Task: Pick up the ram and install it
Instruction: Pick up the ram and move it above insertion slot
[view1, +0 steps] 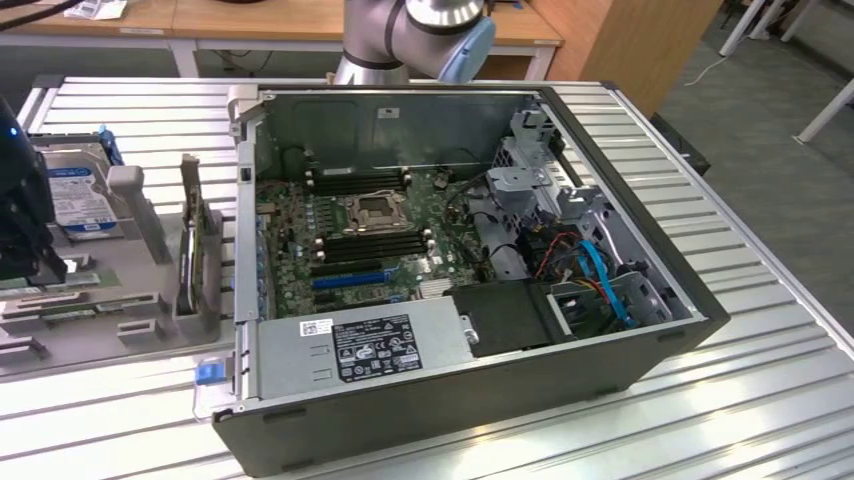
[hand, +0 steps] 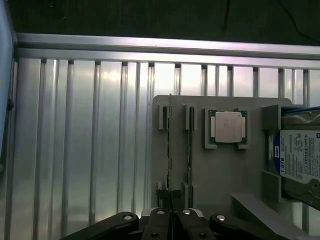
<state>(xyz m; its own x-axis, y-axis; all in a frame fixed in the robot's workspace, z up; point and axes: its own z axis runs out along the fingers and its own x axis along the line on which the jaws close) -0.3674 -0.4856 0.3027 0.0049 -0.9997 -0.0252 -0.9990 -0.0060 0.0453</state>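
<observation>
**Item:** ram (hand: 170, 150), a thin green stick held on edge in the pincer above a grey tray (hand: 220, 185). A second stick (hand: 190, 150) runs parallel just beside it, on the side nearer the CPU (hand: 228, 126). A hard drive (hand: 300, 160) sits beyond the CPU.

**Location:** in the exterior view the tray lies at 9 o'clock of the open case (view1: 467, 410) on the slatted worktop (view1: 761, 400).

**Pincer** (hand: 171, 220)**:** closed on one end of the ram, holding it up.

**Step, as judged:** pick-up. The ram is out of its posts, above the tray, and the black slots (view1: 354, 183) at 12 o'clock of the socket look empty.

**Requirement, as judged:** a square hold on the thin edge, clear of the second stick, and a straight lift away from the tray.
</observation>
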